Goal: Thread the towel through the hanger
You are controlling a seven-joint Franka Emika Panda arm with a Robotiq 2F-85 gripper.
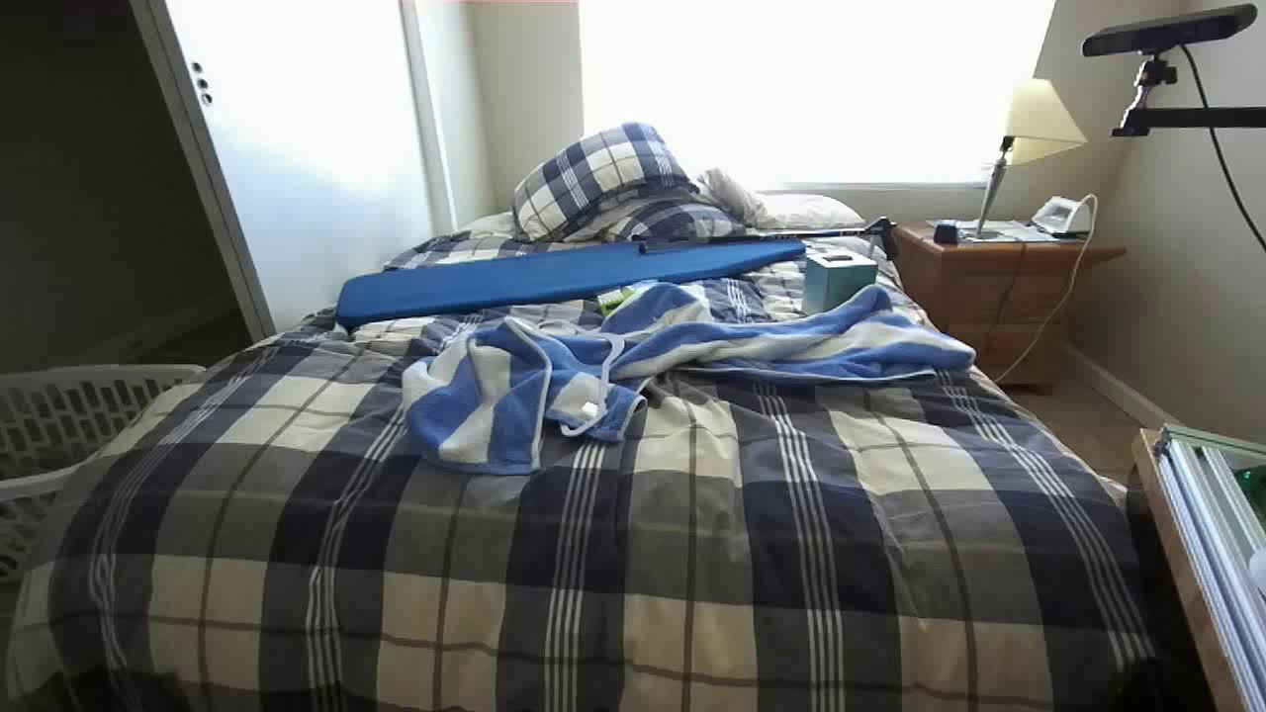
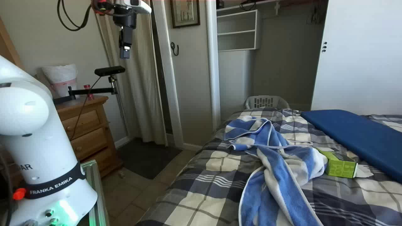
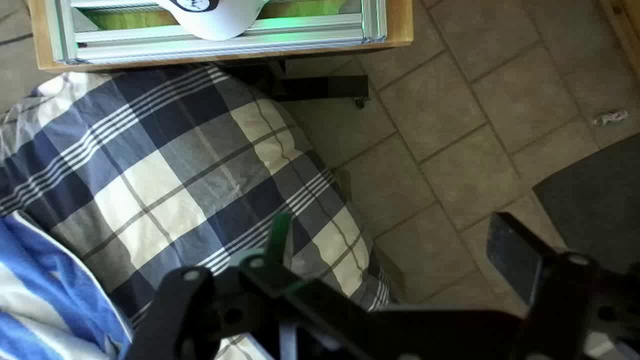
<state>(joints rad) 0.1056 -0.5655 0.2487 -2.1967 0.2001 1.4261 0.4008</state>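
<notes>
Towel [image 1: 791, 341] with blue and white stripes can be seen sprawled across the plaid bedspread [image 1: 692, 554] in both exterior views. Its wider end is bunched up in a lumpy heap, and the rest is trailed out in long, creased folds. Part of a thin white hanger [image 1: 607, 369] is visible against the cloth at that heaped end, though whether any towel is actually passed through it can't really be told from these angles. In an exterior view a green box [image 2: 340, 166] is seen just beside the towel, and a teal box [image 1: 839, 284] is shown right behind the trailing part. A blue ironing board [image 1: 564, 282] is laid flat farther back, with plaid pillows [image 1: 603, 178] piled beyond it. Off the bedspread's edge, a white laundry basket [image 1: 109, 375] is partly visible. As for the pincer [image 3: 391, 220], it's held up high, pointed down and well apart from the towel; in the wrist view its fingers [image 3: 515, 257] are spread wide, with tiled floor [image 3: 435, 165] and bedspread seen through the gap. Just a bit of the towel is shown at the lower left there.
</notes>
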